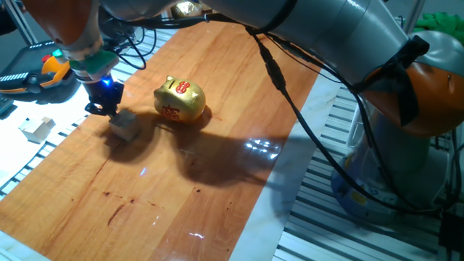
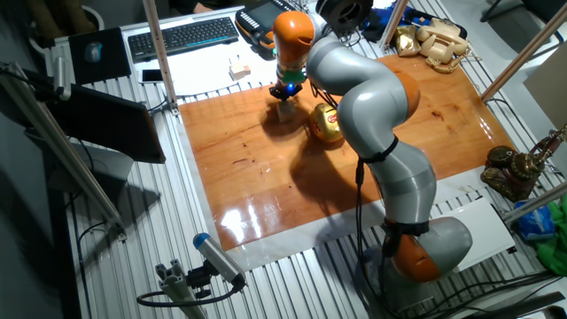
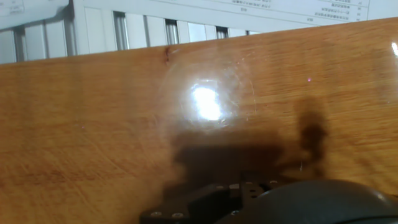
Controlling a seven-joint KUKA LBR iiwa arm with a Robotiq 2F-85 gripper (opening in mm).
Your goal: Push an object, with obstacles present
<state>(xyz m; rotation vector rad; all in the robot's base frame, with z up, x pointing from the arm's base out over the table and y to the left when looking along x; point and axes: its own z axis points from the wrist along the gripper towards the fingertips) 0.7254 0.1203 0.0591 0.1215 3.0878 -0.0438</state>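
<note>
While the gripper hangs low over the wooden board, the small pale wooden cube sits on the board's far left part, just below and beside the fingertips. Being a cube, it has no long axis; in one fixed view it stands turned so that one corner faces the near edge. Whether the fingers touch it cannot be told, and how far the jaws are parted cannot be told either, since the dark fingers merge into one shape in both fixed views.

Just to the cube's right, with a narrow strip of bare wood between them, stands the shiny golden piggy bank, red markings on its back and side. Off the board to the left, a similar pale block lies on the white surface, near an orange-and-black tool.

From the other fixed view, the grey-and-orange arm rises from its base at the near right, arches over the board and bends down to the cube, with the piggy bank almost wholly in view beside its forearm. A keyboard and an old telephone sit beyond the board's far edge.

The hand view shows wood grain, a glare spot and the gripper's shadow.
</note>
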